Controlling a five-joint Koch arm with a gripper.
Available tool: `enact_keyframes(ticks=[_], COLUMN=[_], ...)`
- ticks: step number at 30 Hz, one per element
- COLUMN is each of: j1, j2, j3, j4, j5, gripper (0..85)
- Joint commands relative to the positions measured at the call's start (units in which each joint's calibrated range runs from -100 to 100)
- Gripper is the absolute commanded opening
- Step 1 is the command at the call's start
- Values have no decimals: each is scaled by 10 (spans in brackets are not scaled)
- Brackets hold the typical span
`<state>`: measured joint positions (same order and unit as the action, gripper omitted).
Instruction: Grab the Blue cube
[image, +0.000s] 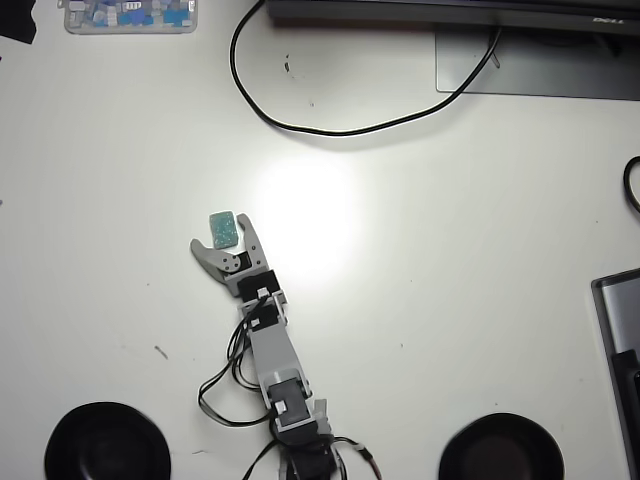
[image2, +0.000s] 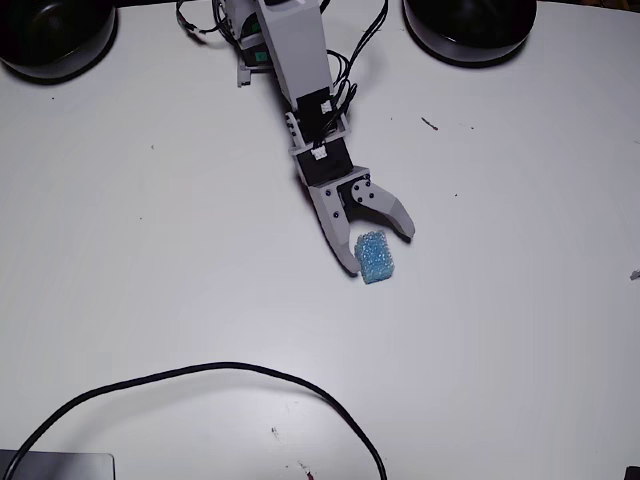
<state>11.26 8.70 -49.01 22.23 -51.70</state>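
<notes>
The Blue cube (image: 222, 229) (image2: 375, 256), a small teal speckled block, lies on the white table. My gripper (image: 221, 232) (image2: 380, 250) is open with the cube between its two jaws near the tips. In the fixed view the long straight finger (image2: 343, 245) rests against the cube's left side. The curved finger (image2: 398, 217) stands a little apart from the cube's upper right. The arm reaches in from the bottom of the overhead view and from the top of the fixed view.
A black cable (image: 300, 125) (image2: 200, 375) loops across the table beyond the cube. Two black bowls (image: 105, 440) (image: 500, 447) flank the arm's base. A clear tray (image: 130, 15) of small pieces sits at the overhead view's top left. A grey plate (image: 540, 75) lies top right.
</notes>
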Motion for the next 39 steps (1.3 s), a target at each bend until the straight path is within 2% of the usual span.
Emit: enact_keyframes(ticks=[1, 4, 7, 10, 13, 17, 18, 19, 20, 25, 39], j1=[4, 5, 5, 5, 6, 7, 9, 10, 12, 17, 26], j2=[7, 11, 15, 16, 17, 16, 14, 8, 7, -20, -252], j3=[21, 18, 15, 15, 14, 9, 5, 1, -1, -11, -64], j4=[17, 29, 36, 38, 38, 38, 38, 37, 37, 29, -5], j5=[-3, -7, -6, -7, -9, -20, -20, -21, -21, -15, -14], gripper=[463, 448, 359, 350, 254, 177, 131, 49, 32, 32, 32])
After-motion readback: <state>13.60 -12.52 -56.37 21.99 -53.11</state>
